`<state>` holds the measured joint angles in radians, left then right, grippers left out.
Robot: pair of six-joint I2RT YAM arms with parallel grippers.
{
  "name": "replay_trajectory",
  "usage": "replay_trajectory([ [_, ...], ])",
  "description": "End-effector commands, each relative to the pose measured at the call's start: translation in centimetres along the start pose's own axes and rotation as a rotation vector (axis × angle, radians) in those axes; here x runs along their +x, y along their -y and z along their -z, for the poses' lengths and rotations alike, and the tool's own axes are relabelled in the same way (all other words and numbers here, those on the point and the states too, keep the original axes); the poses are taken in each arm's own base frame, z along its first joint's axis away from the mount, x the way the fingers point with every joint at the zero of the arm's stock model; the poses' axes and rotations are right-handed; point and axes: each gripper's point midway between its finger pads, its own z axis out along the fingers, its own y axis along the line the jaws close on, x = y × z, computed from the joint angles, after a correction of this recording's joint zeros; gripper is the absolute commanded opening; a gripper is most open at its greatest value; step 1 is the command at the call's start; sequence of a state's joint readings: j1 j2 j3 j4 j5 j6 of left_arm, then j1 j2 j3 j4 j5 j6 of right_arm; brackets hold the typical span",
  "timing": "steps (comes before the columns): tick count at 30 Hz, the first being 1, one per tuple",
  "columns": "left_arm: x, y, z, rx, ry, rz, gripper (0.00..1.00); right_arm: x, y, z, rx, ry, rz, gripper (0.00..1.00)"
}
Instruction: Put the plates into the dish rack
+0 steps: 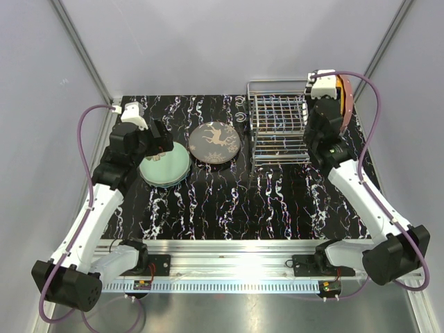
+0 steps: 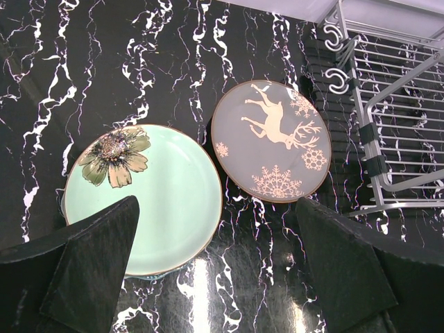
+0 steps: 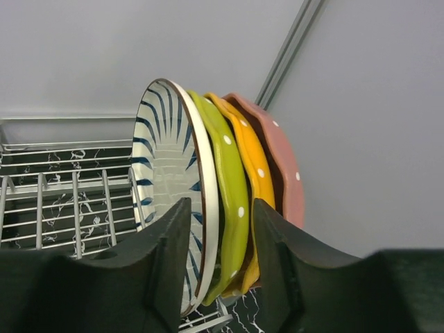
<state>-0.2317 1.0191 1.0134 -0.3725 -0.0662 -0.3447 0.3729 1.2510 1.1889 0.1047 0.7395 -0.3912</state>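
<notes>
Two plates lie flat on the black marbled table: a teal plate (image 2: 170, 201) with a flower, with another rim showing under it, and a grey-brown plate (image 2: 274, 142) with a pale deer. My left gripper (image 2: 216, 205) hangs open above the teal plate, holding nothing. The chrome dish rack (image 1: 277, 128) stands at the back right. At its right end stand a black-striped white plate (image 3: 173, 159), a yellow-green plate (image 3: 225, 173), an orange plate (image 3: 253, 166) and a pink plate (image 3: 284, 173), all on edge. My right gripper (image 3: 220, 208) straddles the striped and green rims, jaws apart.
The rack's left slots (image 3: 62, 194) hold nothing. Two white hooks (image 2: 336, 59) sit on the rack's back left corner. Grey enclosure walls stand close behind the rack and on both sides.
</notes>
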Motion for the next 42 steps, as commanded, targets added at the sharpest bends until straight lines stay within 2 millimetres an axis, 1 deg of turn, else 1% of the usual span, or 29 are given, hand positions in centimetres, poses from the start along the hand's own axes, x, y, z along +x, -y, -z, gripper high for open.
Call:
replay_trajectory([
  [1,-2.2,0.9,0.4,0.032,0.048,0.002,0.99,-4.8,2.9,1.4,0.019,0.089,-0.125,0.49],
  [6,-2.1,0.8,0.2,0.026,0.045,-0.002,0.99,-6.6,4.0,3.5,-0.035,0.125,-0.232,0.59],
  [10,-2.0,0.8,0.1,0.027,0.038,-0.011,0.99,-6.7,4.3,5.1,-0.083,0.104,-0.302,0.64],
  [12,-1.7,0.8,-0.2,0.030,0.023,-0.018,0.99,-7.1,4.8,6.1,-0.107,0.114,-0.338,0.66],
  [13,-1.6,0.9,-0.2,0.033,0.019,-0.019,0.99,-6.6,4.7,6.4,-0.117,0.095,-0.358,0.66],
  [14,-1.4,0.9,-0.4,0.035,0.011,-0.024,0.99,-6.9,5.3,7.1,-0.121,0.105,-0.383,0.68],
  [15,-1.2,0.9,-0.6,0.038,0.002,-0.026,0.99,-6.8,5.4,7.5,-0.133,0.104,-0.399,0.68],
  [16,-1.0,1.1,-0.8,0.046,-0.008,-0.030,0.99,-6.0,5.2,8.0,-0.144,0.084,-0.424,0.68],
  [17,-0.8,1.1,-0.9,0.050,-0.017,-0.036,0.99,-6.0,5.8,8.9,-0.152,0.098,-0.442,0.69],
  [18,-0.4,1.0,-1.3,0.048,-0.036,-0.040,0.99,-5.9,5.8,9.5,-0.170,0.097,-0.475,0.68],
  [19,-0.3,1.0,-1.5,0.046,-0.042,-0.045,0.99,-5.1,5.9,10.3,-0.182,0.089,-0.507,0.69],
  [21,0.6,1.2,-2.1,0.061,-0.085,-0.058,0.99,-4.3,6.4,11.3,-0.188,0.083,-0.538,0.69],
  [22,0.9,1.4,-2.2,0.065,-0.104,-0.064,0.99,-3.0,6.0,11.5,-0.191,0.056,-0.549,0.69],
  [23,1.2,1.4,-2.4,0.065,-0.119,-0.078,0.99,-3.0,6.8,12.5,-0.192,0.073,-0.577,0.69],
  [24,2.5,1.3,-3.0,0.057,-0.172,-0.089,0.99,-2.7,7.0,13.0,-0.198,0.073,-0.595,0.69],
  [25,2.5,1.5,-3.2,0.059,-0.186,-0.098,0.99,-1.4,6.4,13.2,-0.207,0.042,-0.600,0.68],
  [26,3.2,1.7,-3.5,0.065,-0.214,-0.121,0.99,-1.2,6.9,14.1,-0.218,0.052,-0.621,0.68],
  [27,4.9,1.8,-4.1,0.061,-0.280,-0.143,0.99,0.1,6.5,14.3,-0.224,0.029,-0.624,0.67],
  [29,5.9,2.3,-4.6,0.057,-0.329,-0.193,0.98,1.0,6.5,15.4,-0.248,0.028,-0.660,0.64],
  [30,7.7,2.4,-5.1,0.025,-0.388,-0.238,0.97,1.6,6.3,15.6,-0.256,0.022,-0.666,0.63],
  [31,8.0,2.7,-5.4,0.015,-0.400,-0.267,0.95,2.7,6.2,16.0,-0.260,0.013,-0.674,0.60],
  [32,8.7,2.7,-5.6,0.003,-0.419,-0.312,0.94,3.3,6.0,16.2,-0.267,0.007,-0.676,0.59],
  [33,10.4,3.4,-5.8,0.002,-0.463,-0.364,0.94,3.8,5.8,16.3,-0.269,0.002,-0.680,0.58],
  [34,10.6,2.9,-6.0,-0.045,-0.463,-0.401,0.93,5.1,5.4,16.4,-0.267,-0.020,-0.677,0.56],
  [35,11.7,2.8,-6.4,-0.062,-0.493,-0.430,0.91,5.4,5.4,16.7,-0.275,-0.018,-0.686,0.55],
  [36,12.4,2.7,-6.4,-0.080,-0.508,-0.457,0.90,6.2,4.9,16.7,-0.281,-0.031,-0.681,0.54],
  [38,13.6,2.4,-6.9,-0.102,-0.543,-0.481,0.88,6.6,4.9,16.9,-0.284,-0.030,-0.692,0.52],
  [41,15.0,2.2,-7.4,-0.118,-0.577,-0.503,0.83,6.2,4.8,17.3,-0.313,-0.025,-0.697,0.50],
  [42,15.3,2.2,-7.5,-0.114,-0.586,-0.511,0.76,6.2,4.8,17.4,-0.314,-0.026,-0.694,0.50],
])
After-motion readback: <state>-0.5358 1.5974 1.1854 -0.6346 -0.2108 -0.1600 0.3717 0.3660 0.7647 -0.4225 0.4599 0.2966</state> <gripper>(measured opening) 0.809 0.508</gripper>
